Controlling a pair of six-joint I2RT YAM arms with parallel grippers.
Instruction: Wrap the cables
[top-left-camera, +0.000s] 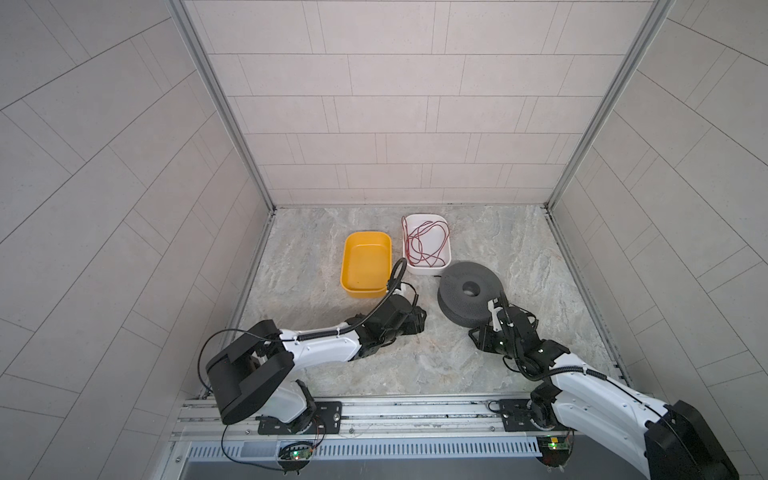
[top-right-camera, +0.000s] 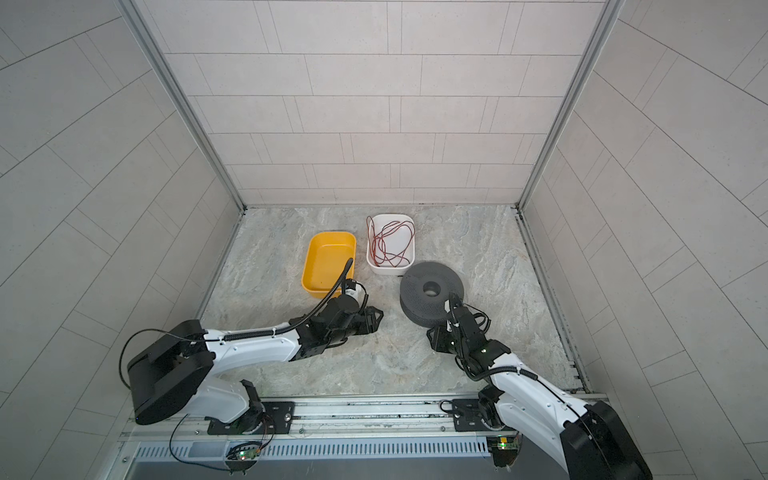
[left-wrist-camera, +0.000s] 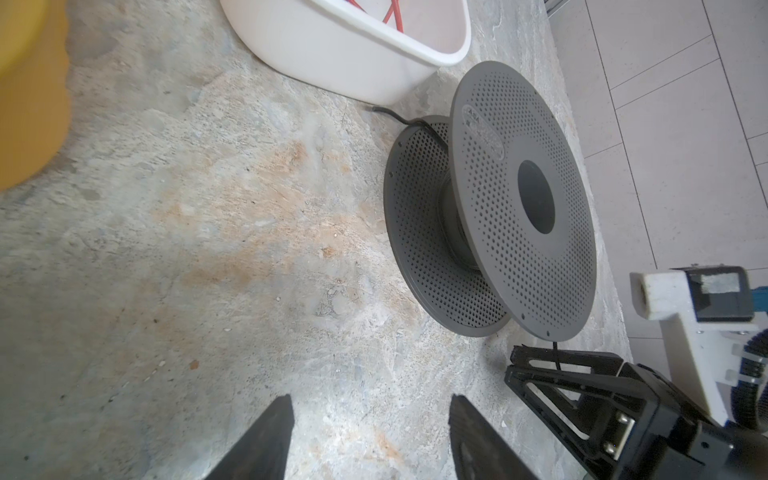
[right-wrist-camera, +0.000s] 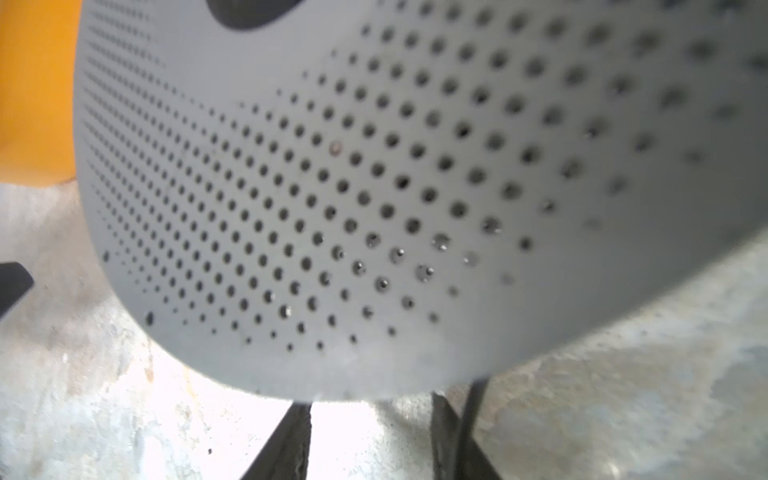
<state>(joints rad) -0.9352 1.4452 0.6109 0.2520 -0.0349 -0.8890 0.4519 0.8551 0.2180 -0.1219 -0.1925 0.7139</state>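
Observation:
A grey perforated spool (top-left-camera: 469, 291) (top-right-camera: 432, 291) lies flat on the stone floor. The thin black cable (left-wrist-camera: 399, 118) has a short end sticking out between the spool's discs (left-wrist-camera: 523, 216) near the white bin. Another stretch of cable (right-wrist-camera: 471, 411) drops from the rim along the outer side of one right finger. My right gripper (right-wrist-camera: 372, 419) (top-left-camera: 476, 334) is open at the spool's near edge, its tips under the rim and only floor between them. My left gripper (left-wrist-camera: 371, 401) (top-left-camera: 419, 320) is open and empty, low over the floor left of the spool.
A yellow bin (top-left-camera: 345, 266) stands empty behind the left gripper. To its right a white bin (top-left-camera: 424, 270) holds a loose red wire (top-left-camera: 428, 241). Tiled walls close the floor on three sides, and a rail with the arm bases runs along the front.

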